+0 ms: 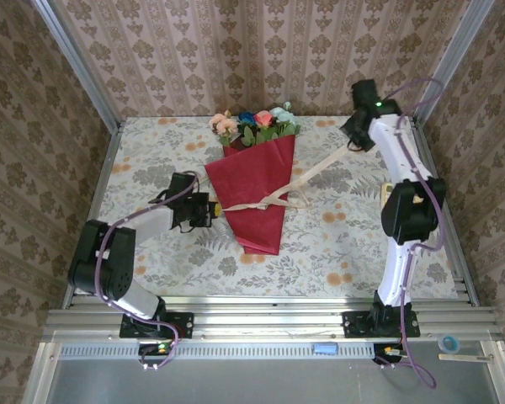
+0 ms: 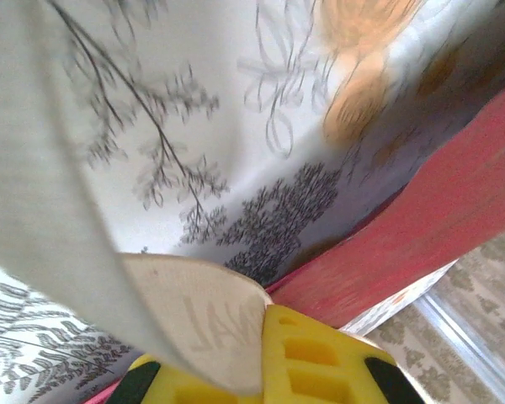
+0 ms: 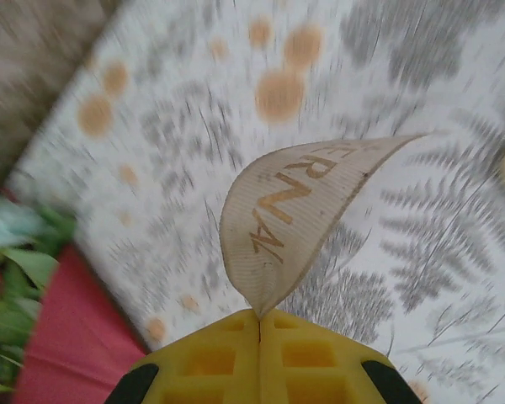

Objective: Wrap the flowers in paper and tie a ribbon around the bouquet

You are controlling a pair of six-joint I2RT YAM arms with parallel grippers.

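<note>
The bouquet [image 1: 257,189] lies mid-table, a dark red paper cone with its tip toward me. Pink, blue and teal flowers [image 1: 252,124] with green leaves show at its far rim. The cream ribbon [image 1: 320,172] crosses the cone's lower half and stretches out to both sides. My left gripper [image 1: 209,209] sits just left of the cone, and its yellow fingers [image 2: 320,362] are shut on one ribbon [image 2: 194,320] end beside the red paper [image 2: 438,227]. At the far right, my right gripper [image 1: 353,141] holds the other end raised. Its jaws [image 3: 259,324] are pinched on the printed ribbon [image 3: 295,210].
Wallpapered walls and metal rails box in the floral tablecloth [image 1: 337,244] on three sides. The right arm [image 1: 408,210] stands along the right edge. A small blue item [image 1: 324,348] and a tape roll [image 1: 449,343] lie on the front ledge.
</note>
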